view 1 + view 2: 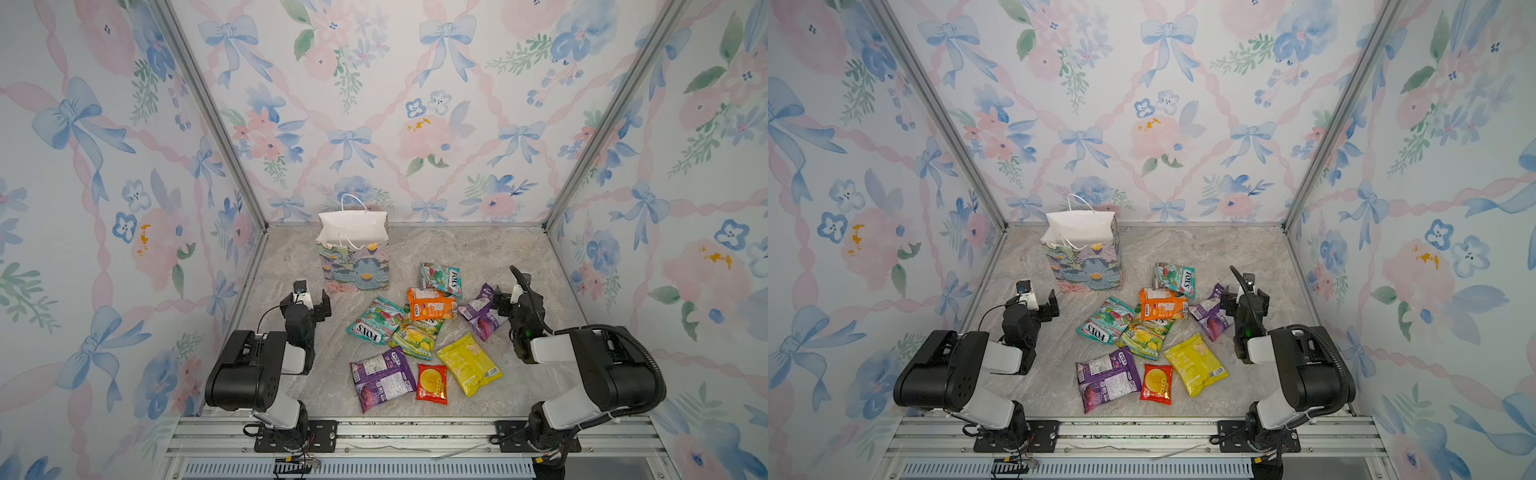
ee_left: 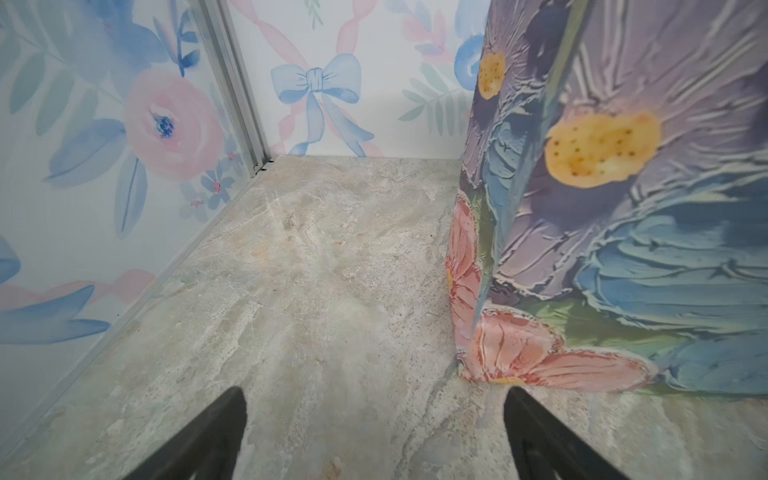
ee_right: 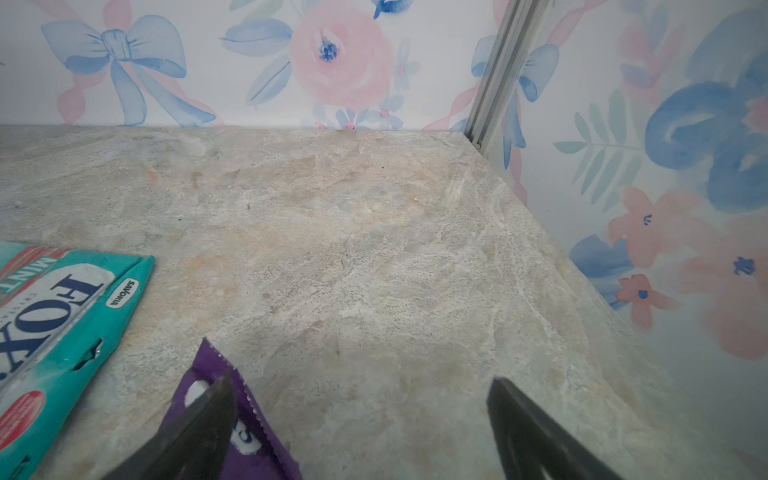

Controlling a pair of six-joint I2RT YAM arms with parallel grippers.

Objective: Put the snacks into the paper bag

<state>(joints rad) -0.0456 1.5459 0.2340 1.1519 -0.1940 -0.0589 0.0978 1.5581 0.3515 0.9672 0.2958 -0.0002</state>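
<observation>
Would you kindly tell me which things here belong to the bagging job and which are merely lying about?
Belongs:
paper bag; far teal packet; near teal packet; orange packet; right purple packet; front purple packet; green-yellow packet; yellow packet; red packet.

Lying about:
white strip on the front rail; floral wall panels.

Arms folded low; left gripper, right gripper, jaws spread wide
</observation>
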